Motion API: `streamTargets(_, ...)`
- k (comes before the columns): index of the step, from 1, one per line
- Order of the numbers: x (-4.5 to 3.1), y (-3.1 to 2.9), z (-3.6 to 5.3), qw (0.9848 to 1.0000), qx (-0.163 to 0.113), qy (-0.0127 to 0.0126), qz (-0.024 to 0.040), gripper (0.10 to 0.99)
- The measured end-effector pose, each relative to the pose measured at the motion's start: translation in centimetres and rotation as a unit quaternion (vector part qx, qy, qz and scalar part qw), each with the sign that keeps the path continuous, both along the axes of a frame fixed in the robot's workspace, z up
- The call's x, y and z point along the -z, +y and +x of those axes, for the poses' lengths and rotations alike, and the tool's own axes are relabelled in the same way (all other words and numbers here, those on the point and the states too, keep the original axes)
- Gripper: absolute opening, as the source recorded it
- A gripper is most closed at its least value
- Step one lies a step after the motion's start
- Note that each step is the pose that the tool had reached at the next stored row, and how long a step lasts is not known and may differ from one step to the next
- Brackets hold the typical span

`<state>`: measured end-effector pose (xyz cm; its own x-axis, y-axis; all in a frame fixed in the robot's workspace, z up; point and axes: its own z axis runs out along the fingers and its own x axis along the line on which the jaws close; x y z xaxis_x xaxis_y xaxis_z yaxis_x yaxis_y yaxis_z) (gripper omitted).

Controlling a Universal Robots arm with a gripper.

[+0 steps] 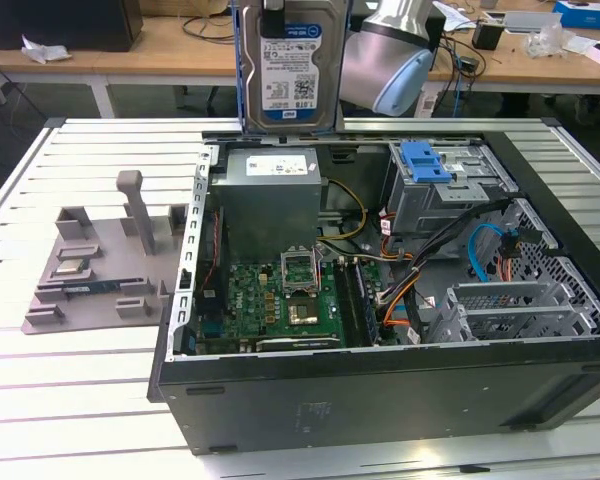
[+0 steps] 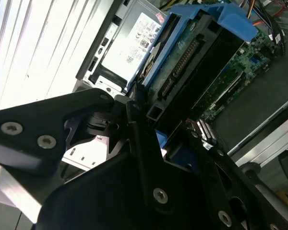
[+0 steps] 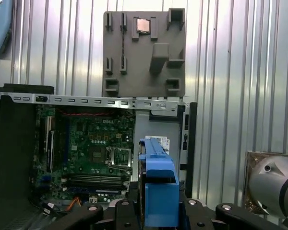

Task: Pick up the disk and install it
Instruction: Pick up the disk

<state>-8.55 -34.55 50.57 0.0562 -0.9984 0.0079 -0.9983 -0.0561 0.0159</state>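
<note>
The gripper [image 3: 158,211] has its jaws clamped on the disk [image 1: 288,65] by its blue frame, above the computer case [image 1: 380,400]. I'd judge it stiff, fairly heavy and fragile.

You've got the computer case [image 1: 380,400] lying open side up on the table [image 1: 80,400]. The fixture tray [image 1: 50,300] lies on the same table, just beside the case on the exterior view's left. A chip [image 1: 72,266] and a memory stick [image 1: 85,289] sit in the tray's pockets.

Inside the case:
- The power supply [image 1: 270,195] sits against the far wall.
- The motherboard [image 1: 270,300] is in front of it.
- The drive cage [image 1: 450,190] is in the far corner on the exterior view's right.
- Cables [image 1: 420,250] run between cage and board.

Your disk [image 1: 288,65] hangs upright above the far wall, over the power supply, clamped in the gripper [image 3: 158,213]. A workbench [image 1: 160,55] stands behind the table.
</note>
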Motion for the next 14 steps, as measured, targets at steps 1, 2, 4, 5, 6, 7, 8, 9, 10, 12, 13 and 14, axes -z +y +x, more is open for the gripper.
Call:
streamTargets(1,0.01,-0.29,0.01,1.0,0.0,0.0,0.0,0.365)
streamTargets(2,0.0,-0.55,0.01,1.0,0.0,0.0,0.0,0.365)
streamTargets(4,0.01,-1.27,0.02,1.0,0.0,0.0,0.0,0.365)
streamTargets(5,0.01,-1.57,0.02,1.0,0.0,0.0,0.0,0.365)
streamTargets(6,0.01,-1.88,0.02,1.0,0.0,0.0,0.0,0.365)
streamTargets(7,0.01,-2.17,0.03,1.0,0.0,0.0,0.0,0.365)
streamTargets(8,0.02,-2.45,0.03,1.0,0.0,0.0,0.0,0.365)
streamTargets(9,0.01,-2.72,0.04,1.0,0.0,0.0,0.0,0.365)
streamTargets(10,0.01,-3.07,0.04,1.0,0.001,0.0,0.0,0.365)
streamTargets(12,0.02,-3.86,0.05,1.0,0.001,0.0,0.0,0.365)
streamTargets(13,0.02,-4.44,0.06,1.0,0.001,0.0,0.0,0.365)
streamTargets(14,0.03,-4.96,0.07,1.0,0.001,0.0,0.0,0.365)
